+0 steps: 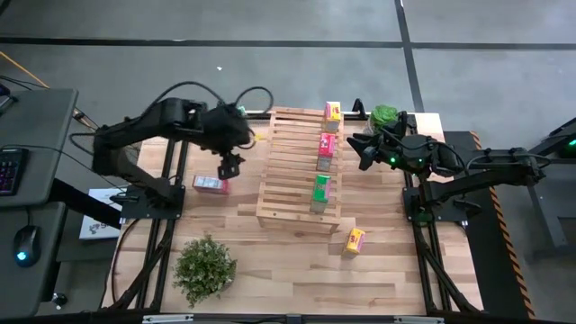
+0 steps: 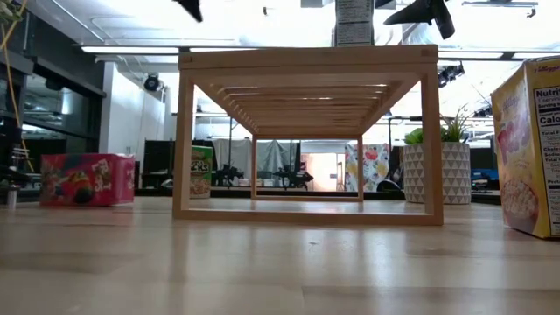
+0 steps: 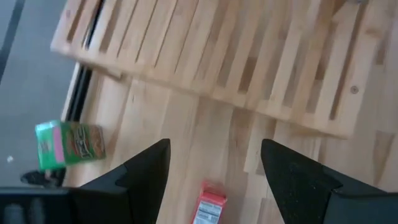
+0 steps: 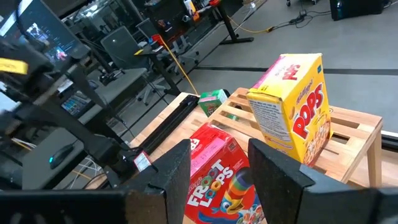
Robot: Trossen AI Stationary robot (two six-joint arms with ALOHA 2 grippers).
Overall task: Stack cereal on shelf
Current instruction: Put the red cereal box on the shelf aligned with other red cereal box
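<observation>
Here, from the left: the left gripper [image 1: 231,164] hangs with fingers spread and empty, between the shelf [image 1: 290,171] and a pink box [image 1: 210,184] lying flat on the table [image 1: 270,261]. Its wrist view looks down on that box end-on, with a green box [image 3: 69,144] standing off near the table's far edge. Three boxes stand in a row along the shelf's right side: a yellow one [image 1: 333,112] farthest back, a second pink one [image 1: 327,146] in the middle, another green one [image 1: 320,189] nearest. A second yellow box [image 1: 355,240] stands on the table just off the shelf's front right corner. The right gripper [image 1: 366,148] hovers just beside that row, fingers parted around nothing.

Judging by looks, the boxes are light, stiff cardboard with smooth printed faces; thin walls would dent under a hard squeeze and tip easily. The pink box by the left arm looks best taken across its narrow width, near the middle, with gentle pressure.
</observation>
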